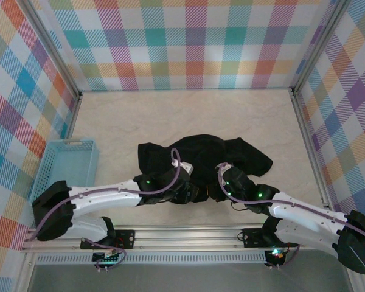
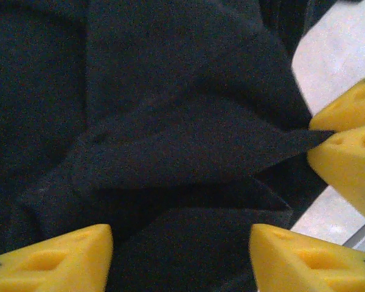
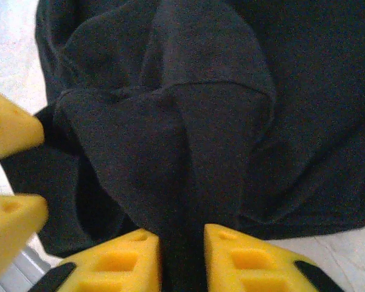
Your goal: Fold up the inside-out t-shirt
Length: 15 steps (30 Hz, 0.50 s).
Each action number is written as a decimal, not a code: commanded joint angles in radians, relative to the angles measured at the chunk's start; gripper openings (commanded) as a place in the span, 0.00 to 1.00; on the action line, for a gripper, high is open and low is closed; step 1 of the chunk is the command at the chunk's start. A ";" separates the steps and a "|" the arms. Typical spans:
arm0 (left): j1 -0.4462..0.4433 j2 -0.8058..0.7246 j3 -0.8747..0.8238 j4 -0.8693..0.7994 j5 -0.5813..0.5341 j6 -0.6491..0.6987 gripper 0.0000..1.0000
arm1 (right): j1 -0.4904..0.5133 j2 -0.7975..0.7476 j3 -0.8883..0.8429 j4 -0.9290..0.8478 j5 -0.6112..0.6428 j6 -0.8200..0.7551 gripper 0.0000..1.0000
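Since both arms meet at the near edge of the cloth, read the scene from the left: a light-blue rectangular plastic basket [image 1: 70, 146] sits well out to the outer side of your left gripper [image 2: 179, 234], touching nothing. That gripper's yellow wedge-shaped fingers [image 2: 61, 258] stand wide apart, with cloth lying under and between them but nothing pinched. The limp black soft-fabric t-shirt [image 1: 207, 152] lies straight ahead of both sets of jaws on the pale table [image 1: 170, 115]. It is a crumpled heap whose long axis runs across the jaws, with its bulk beyond the fingertips. Just beside the left jaws, your right gripper [image 3: 181, 234] is narrow, its pads [image 3: 243, 264] closed on a raised ridge of the t-shirt that tapers to a point between them. Both arms look equally near, so the coming move likely turns on that pinched ridge running away from the right jaws.
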State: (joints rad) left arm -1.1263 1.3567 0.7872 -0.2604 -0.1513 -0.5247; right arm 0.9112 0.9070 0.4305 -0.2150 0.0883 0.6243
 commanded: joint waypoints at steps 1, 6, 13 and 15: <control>-0.021 0.003 -0.001 0.010 -0.016 0.001 0.53 | 0.009 0.019 0.068 -0.030 0.007 -0.028 0.38; -0.034 -0.015 -0.059 0.054 -0.010 -0.021 0.39 | 0.009 0.151 0.126 0.003 -0.028 -0.046 0.47; -0.040 -0.030 -0.120 0.056 -0.044 -0.048 0.29 | 0.009 0.236 0.199 -0.047 0.054 -0.033 0.22; -0.040 -0.059 -0.152 0.060 -0.059 -0.058 0.29 | 0.008 0.195 0.199 -0.043 0.048 -0.027 0.09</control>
State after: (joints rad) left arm -1.1519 1.3457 0.6735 -0.2169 -0.1703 -0.5610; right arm 0.9161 1.1469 0.5945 -0.2405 0.1112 0.5888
